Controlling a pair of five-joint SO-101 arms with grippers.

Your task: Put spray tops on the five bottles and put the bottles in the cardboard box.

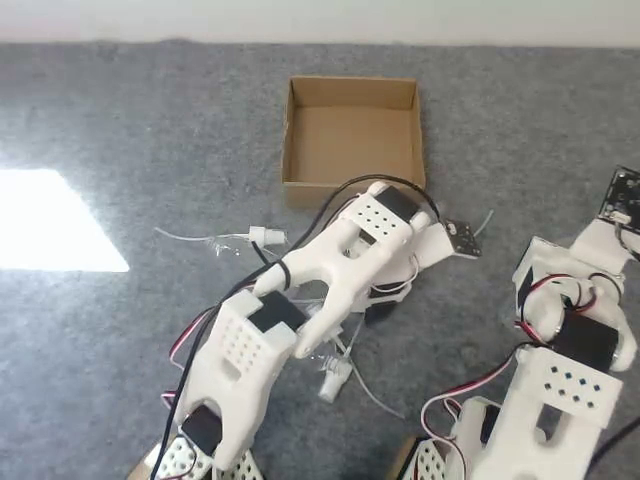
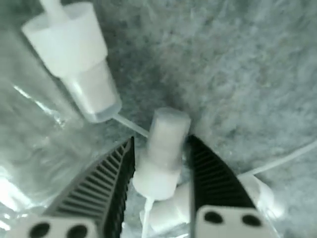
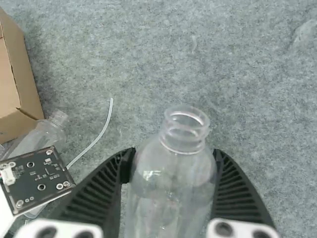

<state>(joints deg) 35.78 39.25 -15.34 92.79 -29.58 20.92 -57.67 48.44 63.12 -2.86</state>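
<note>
Clasping one bottle (image 3: 171,183) (uncapped), closing on one spray top (image 2: 161,158)

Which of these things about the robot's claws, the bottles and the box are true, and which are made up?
1. The left claw is closing on a spray top. True.
2. The bottle in the right claw wears a spray top. False: its neck is open, with nothing on it.
3. The cardboard box is closed with a lid. False: its top is open.
4. A second bottle lies on its side near the cardboard box. True.
</note>
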